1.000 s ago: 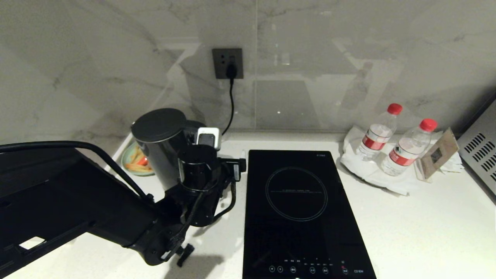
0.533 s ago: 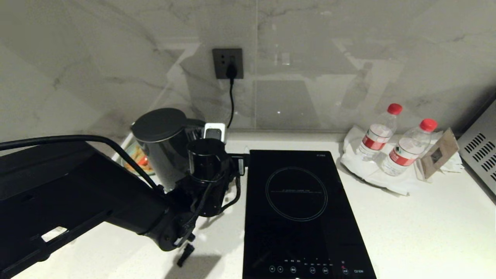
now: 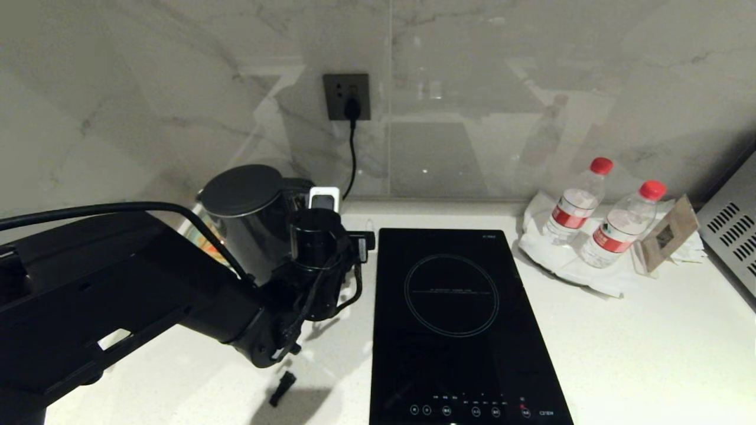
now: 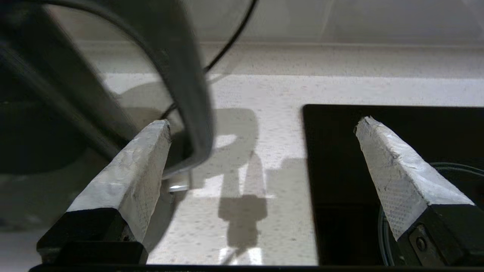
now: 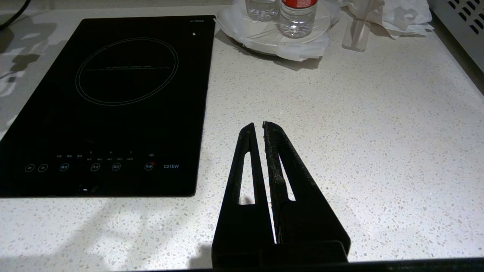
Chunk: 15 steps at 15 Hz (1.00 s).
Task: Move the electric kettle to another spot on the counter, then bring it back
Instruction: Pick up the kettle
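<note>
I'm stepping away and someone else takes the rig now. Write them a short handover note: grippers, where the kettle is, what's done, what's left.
Left gripper: open wide beside the kettle's loop handle; the handle's edge lies just inside one finger, nothing gripped.
Right gripper: shut, empty, parked over bare counter right of the cooktop.
Kettle: upright at the back left of the counter, left of the cooktop, near the wall.
Done: approach to the handle only.
Left: close on the handle, lift, set the kettle elsewhere on the counter, then bring it back.
</note>
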### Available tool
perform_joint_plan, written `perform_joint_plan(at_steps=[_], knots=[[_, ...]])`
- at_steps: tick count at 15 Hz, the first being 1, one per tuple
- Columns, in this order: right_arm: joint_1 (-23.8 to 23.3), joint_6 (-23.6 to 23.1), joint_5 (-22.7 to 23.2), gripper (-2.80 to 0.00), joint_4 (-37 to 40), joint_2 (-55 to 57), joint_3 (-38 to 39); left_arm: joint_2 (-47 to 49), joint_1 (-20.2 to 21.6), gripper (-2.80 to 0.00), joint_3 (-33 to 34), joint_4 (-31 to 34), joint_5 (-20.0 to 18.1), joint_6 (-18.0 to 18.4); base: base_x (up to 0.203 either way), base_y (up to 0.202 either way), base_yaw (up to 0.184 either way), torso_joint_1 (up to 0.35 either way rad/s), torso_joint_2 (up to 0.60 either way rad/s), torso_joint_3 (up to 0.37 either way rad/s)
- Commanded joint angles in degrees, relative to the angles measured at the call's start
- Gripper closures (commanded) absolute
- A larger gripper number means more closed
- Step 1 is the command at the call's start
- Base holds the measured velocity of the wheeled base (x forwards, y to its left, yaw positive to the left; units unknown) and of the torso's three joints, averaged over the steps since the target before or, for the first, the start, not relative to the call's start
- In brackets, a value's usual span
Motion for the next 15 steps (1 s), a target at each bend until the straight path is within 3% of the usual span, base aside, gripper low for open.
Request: perform_joint_plan(at_steps=[1, 15], knots=[[0.0, -0.05, 0.05, 0.0, 0.0, 0.01, 0.0, -0.3, -0.06, -2.8, 0.08, -0.42, 0.63, -0.06, 0.0, 0.0, 0.0, 0.0, 0.0, 0.0], [0.0, -0.05, 0.08, 0.0, 0.0, 0.0, 0.0, 1.28, 0.64, -2.8, -6.71, 0.69, 0.83, 0.65, 0.0, 0.0, 0.0, 0.0, 0.0, 0.0]])
